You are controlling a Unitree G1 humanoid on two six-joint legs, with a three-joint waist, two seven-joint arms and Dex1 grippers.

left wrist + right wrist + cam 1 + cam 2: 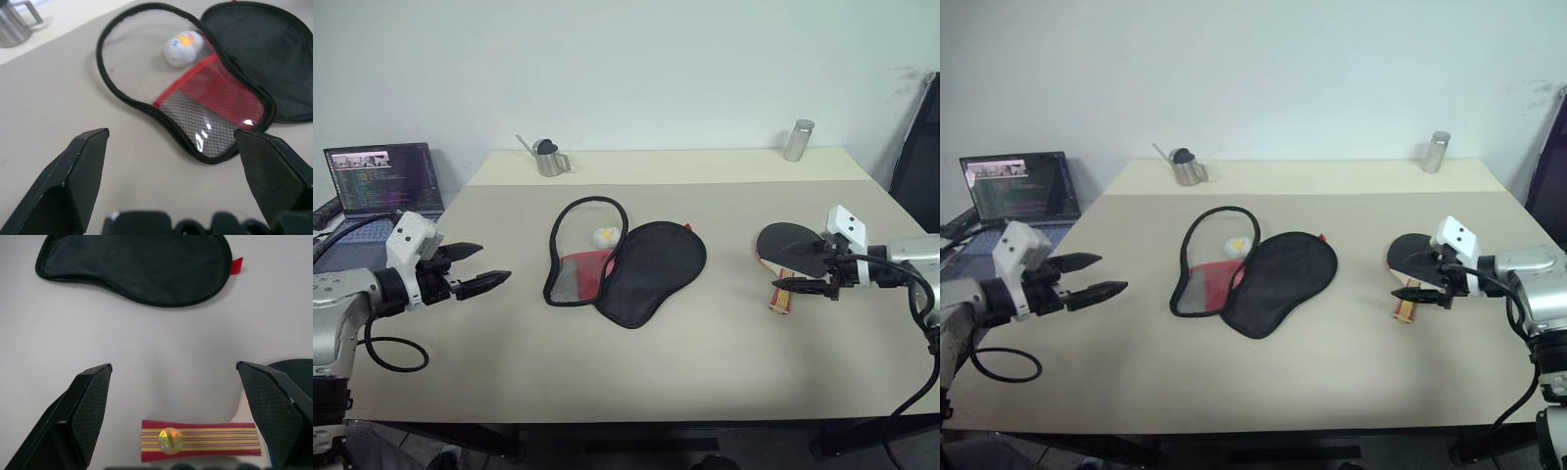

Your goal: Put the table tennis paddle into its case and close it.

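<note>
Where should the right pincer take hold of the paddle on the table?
Probably the striped handle: it juts clear of the paddle's flat blade toward the table's near edge. The open right pincer hovers there already, but turn it about a quarter before descending from above, closing across the handle's narrow width.

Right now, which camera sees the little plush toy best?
The left wrist view: the plush toy sits large there, inside the open case, its white body and yellow patch plain. Both eye views show it only as a tiny pale spot.
</note>
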